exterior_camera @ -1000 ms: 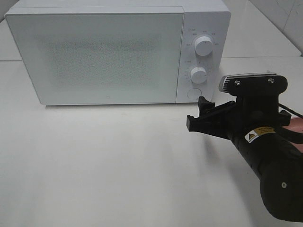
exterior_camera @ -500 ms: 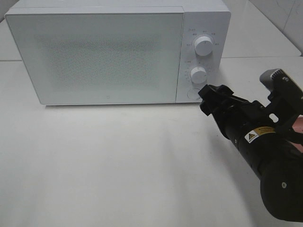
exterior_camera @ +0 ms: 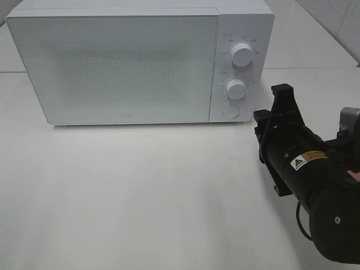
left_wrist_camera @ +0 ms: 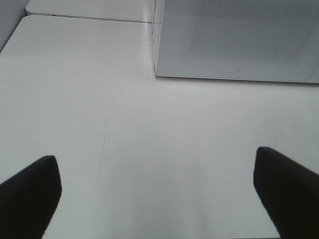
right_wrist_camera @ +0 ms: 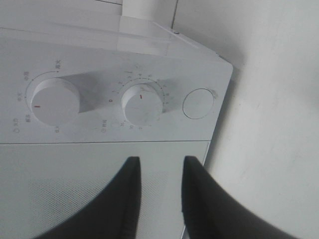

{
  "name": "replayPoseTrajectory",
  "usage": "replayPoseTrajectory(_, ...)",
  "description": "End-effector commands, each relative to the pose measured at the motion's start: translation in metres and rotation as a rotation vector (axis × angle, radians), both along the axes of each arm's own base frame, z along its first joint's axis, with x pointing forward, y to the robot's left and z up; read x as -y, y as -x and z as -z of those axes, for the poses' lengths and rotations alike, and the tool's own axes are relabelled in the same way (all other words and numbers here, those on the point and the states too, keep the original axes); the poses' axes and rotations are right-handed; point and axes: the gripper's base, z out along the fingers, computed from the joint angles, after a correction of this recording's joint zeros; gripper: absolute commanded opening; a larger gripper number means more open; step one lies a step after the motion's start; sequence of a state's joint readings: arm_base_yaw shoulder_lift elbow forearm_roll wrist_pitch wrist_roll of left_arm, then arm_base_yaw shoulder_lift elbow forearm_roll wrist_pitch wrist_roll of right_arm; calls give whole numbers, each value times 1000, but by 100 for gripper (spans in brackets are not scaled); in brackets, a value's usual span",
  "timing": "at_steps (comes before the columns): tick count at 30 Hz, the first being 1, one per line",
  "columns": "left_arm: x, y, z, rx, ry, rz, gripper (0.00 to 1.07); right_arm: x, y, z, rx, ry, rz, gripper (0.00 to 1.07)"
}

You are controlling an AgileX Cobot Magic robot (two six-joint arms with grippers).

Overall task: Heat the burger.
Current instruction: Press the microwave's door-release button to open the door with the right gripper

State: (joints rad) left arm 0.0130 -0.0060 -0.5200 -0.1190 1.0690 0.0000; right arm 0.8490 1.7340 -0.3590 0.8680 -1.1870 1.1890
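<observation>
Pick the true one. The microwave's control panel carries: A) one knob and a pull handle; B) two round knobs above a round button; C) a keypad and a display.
B: the upper knob, lower knob and round button stack down the right-hand panel of the microwave.

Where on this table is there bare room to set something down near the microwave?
The broad stretch of table in front of the microwave door is bare, from its left corner across to the middle. The right side is crowded: the right gripper and its arm sit before the control knobs.
</observation>
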Motion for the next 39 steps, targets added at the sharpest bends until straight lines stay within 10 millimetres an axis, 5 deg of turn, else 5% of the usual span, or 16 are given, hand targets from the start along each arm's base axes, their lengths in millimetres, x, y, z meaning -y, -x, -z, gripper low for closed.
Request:
replayPoseTrajectory(1, 0, 3, 0, 20, 9, 1, 99, -3, 1, 3, -38, -48, -2, 16)
replayPoseTrajectory(7, 0, 3, 0, 20, 9, 1, 99, -4, 2, 7, -88, -60, 0, 0)
replayPoseTrajectory(20, 0, 3, 0, 20, 9, 1, 99, 0, -2, 7, -103, -57, 32, 0)
replayPoseTrajectory(31, 0, 3, 0, 20, 9, 1, 99, -2, -35, 1, -132, -27, -7, 0)
replayPoseTrajectory(39, 0, 3, 0, 20, 9, 1, 99, -15, -53, 22, -168, -53, 20, 0)
